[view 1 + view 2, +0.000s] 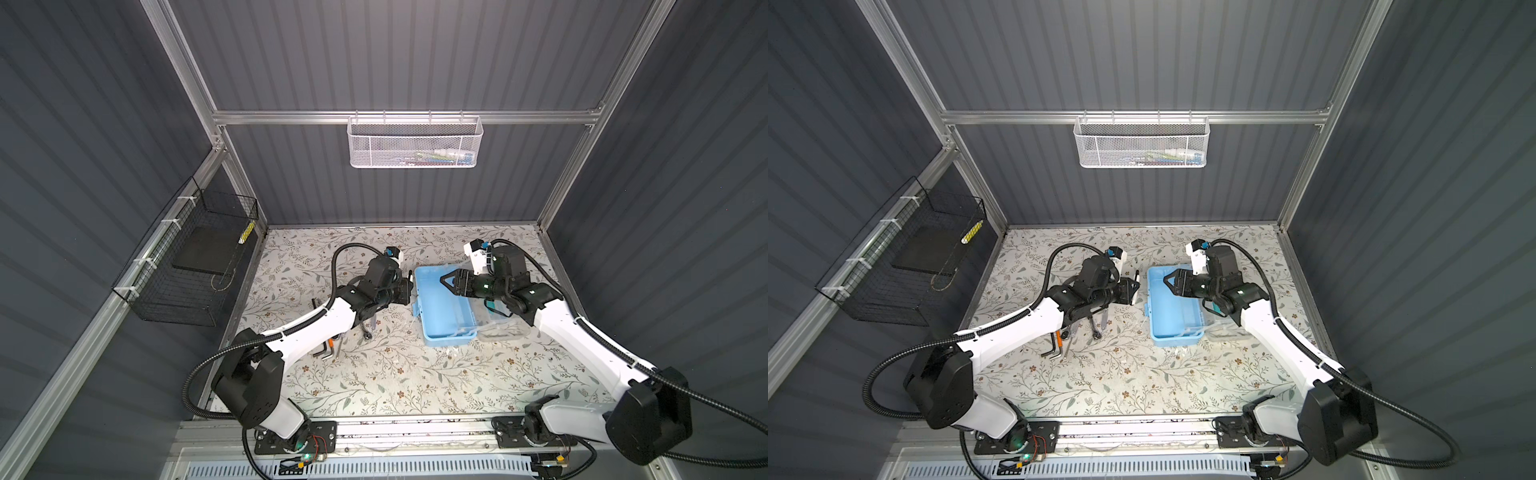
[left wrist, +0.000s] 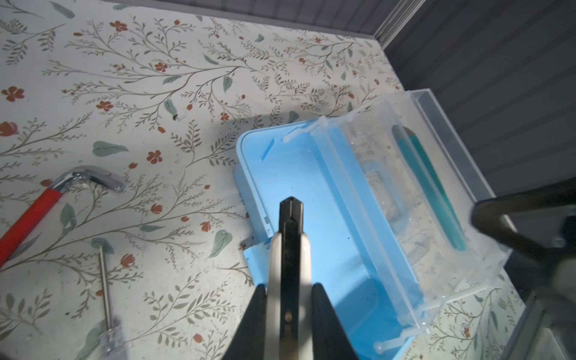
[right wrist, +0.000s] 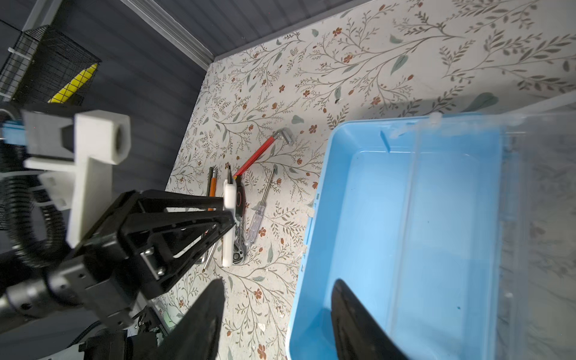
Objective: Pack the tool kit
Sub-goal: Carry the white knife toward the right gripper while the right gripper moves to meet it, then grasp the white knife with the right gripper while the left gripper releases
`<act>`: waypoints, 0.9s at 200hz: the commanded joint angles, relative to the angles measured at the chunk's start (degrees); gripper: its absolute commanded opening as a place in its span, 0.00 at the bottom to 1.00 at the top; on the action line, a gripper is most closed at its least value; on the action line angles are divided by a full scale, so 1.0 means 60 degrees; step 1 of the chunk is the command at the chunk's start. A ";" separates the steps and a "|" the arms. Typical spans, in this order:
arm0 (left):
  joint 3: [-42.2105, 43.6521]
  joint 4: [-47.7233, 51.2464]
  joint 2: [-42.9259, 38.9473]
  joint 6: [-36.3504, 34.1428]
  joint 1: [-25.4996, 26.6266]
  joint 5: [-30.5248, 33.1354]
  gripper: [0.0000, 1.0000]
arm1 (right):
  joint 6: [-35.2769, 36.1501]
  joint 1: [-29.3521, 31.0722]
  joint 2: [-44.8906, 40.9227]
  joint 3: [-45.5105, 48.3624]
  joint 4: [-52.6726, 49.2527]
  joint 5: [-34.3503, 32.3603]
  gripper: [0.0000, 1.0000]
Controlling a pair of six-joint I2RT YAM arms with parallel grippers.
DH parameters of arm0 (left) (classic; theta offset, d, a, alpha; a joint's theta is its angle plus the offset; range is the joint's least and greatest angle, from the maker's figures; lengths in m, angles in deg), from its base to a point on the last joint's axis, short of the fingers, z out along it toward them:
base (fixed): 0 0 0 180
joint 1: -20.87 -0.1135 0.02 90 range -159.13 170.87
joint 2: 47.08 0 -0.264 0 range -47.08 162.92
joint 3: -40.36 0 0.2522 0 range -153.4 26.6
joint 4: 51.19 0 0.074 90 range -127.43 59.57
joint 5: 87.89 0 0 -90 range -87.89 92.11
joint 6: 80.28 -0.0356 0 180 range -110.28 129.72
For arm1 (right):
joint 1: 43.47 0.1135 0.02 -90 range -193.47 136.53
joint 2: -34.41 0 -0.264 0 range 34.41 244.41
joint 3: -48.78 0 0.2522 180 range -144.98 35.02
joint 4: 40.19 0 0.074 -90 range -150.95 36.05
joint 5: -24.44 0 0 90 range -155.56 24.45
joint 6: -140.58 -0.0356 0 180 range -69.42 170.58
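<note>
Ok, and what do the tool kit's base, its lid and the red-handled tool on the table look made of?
Tool kit base: light-blue plastic, opaque, smooth with moulded rounded corners. Lid: clear plastic, slightly cloudy; the table pattern shows through. Red-handled tool: head looks like chromed metal, mirror-bright; the red shaft is likely coated or plastic, can't tell.

Left claw (image 2: pixel 290 288) clamped on white-and-black tool (image 2: pixel 290 237), right claw (image 3: pixel 279 314) with jaws parted, tips pointing toward each other

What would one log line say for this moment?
left gripper: holding utility knife near tool kit; right gripper: open over tool kit; lid: open
</note>
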 commanded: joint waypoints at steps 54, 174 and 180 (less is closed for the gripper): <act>0.0020 -0.0958 -0.0056 0.0036 0.0255 -0.1304 0.13 | -0.0221 0.0608 0.0654 -0.0630 0.0716 0.0320 0.55; -0.0032 -0.1320 -0.0023 0.0066 0.0288 -0.2068 0.14 | -0.0440 0.0976 0.1268 -0.0930 0.0964 0.0349 0.50; -0.0032 -0.1321 -0.0016 0.0088 0.0291 -0.2067 0.14 | -0.0440 0.0996 0.1303 -0.0958 0.0979 0.0370 0.49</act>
